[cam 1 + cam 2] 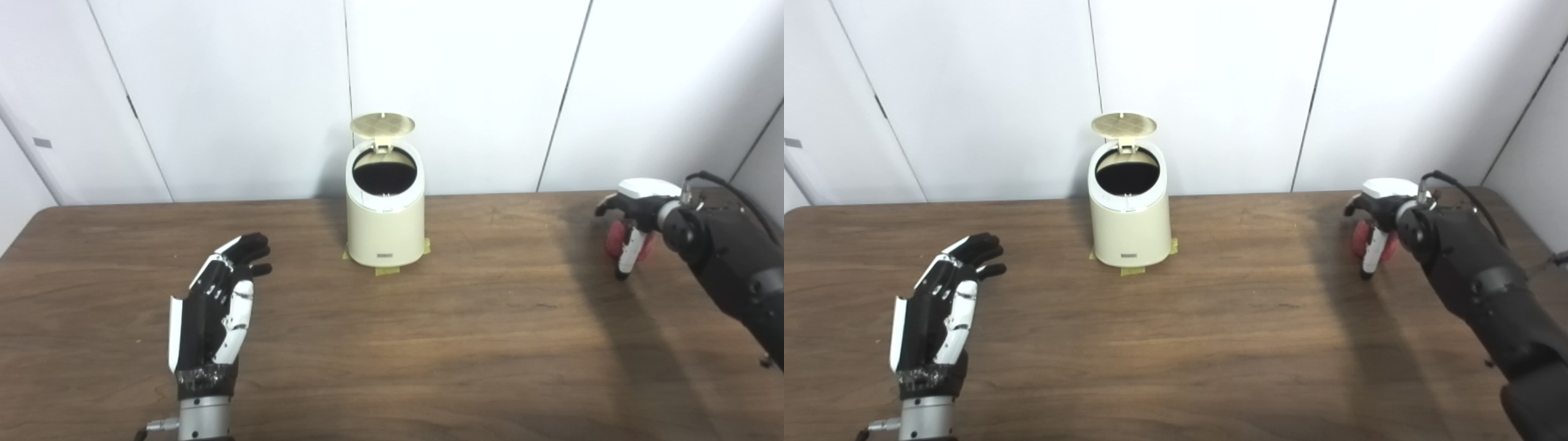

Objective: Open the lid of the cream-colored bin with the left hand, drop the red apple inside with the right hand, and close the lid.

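Observation:
The cream-colored bin (385, 229) stands upright at the back middle of the table. Its round lid (382, 124) is tipped up on the rear hinge, and the dark opening (384, 173) shows. My left hand (217, 303) hovers well above the table, left of and nearer than the bin, open with fingers spread and holding nothing. The red apple (614, 238) is at the far right of the table. My right hand (634, 214) covers it from above, with fingers and thumb closing around it; much of the apple is hidden.
Yellow tape strips (388, 270) mark the bin's base. The wooden table (429, 343) ends against white wall panels just behind the bin. A black cable (729, 190) runs along my right forearm.

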You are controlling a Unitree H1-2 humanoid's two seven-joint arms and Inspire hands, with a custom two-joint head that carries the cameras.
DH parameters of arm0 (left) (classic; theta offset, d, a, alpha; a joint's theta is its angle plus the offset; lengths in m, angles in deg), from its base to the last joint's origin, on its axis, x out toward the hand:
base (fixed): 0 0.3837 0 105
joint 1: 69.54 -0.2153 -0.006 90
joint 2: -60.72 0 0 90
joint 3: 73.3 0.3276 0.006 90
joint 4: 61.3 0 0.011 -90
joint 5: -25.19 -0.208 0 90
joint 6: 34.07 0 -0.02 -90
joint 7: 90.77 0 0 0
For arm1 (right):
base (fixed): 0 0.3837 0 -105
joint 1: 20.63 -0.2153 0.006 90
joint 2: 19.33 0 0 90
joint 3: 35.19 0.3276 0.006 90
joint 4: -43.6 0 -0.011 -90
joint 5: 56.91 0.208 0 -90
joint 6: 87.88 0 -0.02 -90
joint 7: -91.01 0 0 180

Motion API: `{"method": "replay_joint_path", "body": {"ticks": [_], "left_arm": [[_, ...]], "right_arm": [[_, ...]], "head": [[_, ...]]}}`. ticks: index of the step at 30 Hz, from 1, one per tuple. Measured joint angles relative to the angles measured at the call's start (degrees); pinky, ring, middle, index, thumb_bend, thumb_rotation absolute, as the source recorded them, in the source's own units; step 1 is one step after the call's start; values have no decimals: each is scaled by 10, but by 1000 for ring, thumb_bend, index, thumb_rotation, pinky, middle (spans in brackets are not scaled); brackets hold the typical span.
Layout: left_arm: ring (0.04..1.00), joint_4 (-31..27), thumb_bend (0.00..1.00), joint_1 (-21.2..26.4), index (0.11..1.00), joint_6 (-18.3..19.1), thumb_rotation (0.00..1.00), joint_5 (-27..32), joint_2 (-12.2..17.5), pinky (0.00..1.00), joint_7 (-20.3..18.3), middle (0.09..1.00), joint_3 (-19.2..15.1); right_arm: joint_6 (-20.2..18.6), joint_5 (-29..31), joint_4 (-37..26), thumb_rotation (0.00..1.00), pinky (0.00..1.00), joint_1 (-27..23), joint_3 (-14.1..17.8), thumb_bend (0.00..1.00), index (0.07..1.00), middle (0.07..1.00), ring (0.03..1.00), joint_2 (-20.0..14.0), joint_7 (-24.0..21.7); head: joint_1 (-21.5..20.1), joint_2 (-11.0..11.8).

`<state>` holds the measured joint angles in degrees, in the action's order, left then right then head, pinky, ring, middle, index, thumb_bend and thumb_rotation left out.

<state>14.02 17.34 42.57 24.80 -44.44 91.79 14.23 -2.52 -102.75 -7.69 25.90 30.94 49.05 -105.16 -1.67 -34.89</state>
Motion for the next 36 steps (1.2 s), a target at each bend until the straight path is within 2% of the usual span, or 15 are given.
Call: {"method": "replay_joint_path", "body": {"ticks": [1, 2, 3, 5, 9, 14, 21, 24, 26, 31, 36], "left_arm": [[766, 0, 171, 0, 738, 0, 478, 1, 0, 701, 0, 769, 0], [765, 0, 172, 0, 737, 0, 478, 1, 0, 700, 0, 768, 0], [765, 0, 172, -1, 738, 0, 479, 1, 0, 698, 0, 768, 0], [765, 0, 167, -1, 737, 0, 481, 1, 0, 697, 0, 768, 0], [764, 0, 169, 0, 729, 0, 500, -1, 0, 693, 0, 765, 0], [764, 0, 163, 0, 726, 0, 477, -2, 0, 690, 0, 765, 0], [764, 0, 158, 0, 727, 0, 475, -1, 0, 697, 0, 765, 0], [764, 0, 165, 0, 727, 0, 479, -2, 0, 695, 0, 765, 0], [765, 0, 165, 0, 729, 0, 481, -2, 0, 695, 0, 767, 0], [765, 0, 177, 0, 725, 0, 496, -2, 0, 700, -1, 765, 1], [765, 0, 177, -1, 727, 2, 502, -2, 0, 693, 0, 766, 1]], "right_arm": [[9, 0, 4, 27, 509, 3, 1, 763, 652, 704, 603, 0, 20], [19, -5, 11, 74, 497, 3, -1, 643, 573, 666, 581, 0, 41], [24, -12, 16, 30, 498, 3, -7, 571, 506, 597, 571, 0, 64], [22, -35, 19, 7, 466, 3, -17, 532, 464, 550, 502, 2, 93], [3, -54, 23, 0, 435, 3, -19, 520, 465, 523, 450, 15, 127], [-6, -52, 15, 0, 444, 8, -12, 518, 469, 530, 445, 17, 127], [-5, -48, 36, 0, 457, 3, -10, 518, 468, 530, 450, 19, 137], [-5, -47, 36, 0, 443, 3, -10, 518, 474, 526, 448, 19, 137], [-5, -47, 30, 0, 396, 4, -10, 520, 489, 507, 436, 18, 134], [3, -49, -56, 0, 405, 30, -11, 520, 488, 512, 429, 12, 118], [22, -32, -255, 0, 349, 70, 2, 514, 465, 552, 438, 2, 59]], "head": [[-1, 0], [-1, 1], [-1, 1], [-1, 1], [-2, 1], [-3, 1], [-4, 2], [-4, 1], [-4, 1], [-5, 0], [-4, 1]]}}
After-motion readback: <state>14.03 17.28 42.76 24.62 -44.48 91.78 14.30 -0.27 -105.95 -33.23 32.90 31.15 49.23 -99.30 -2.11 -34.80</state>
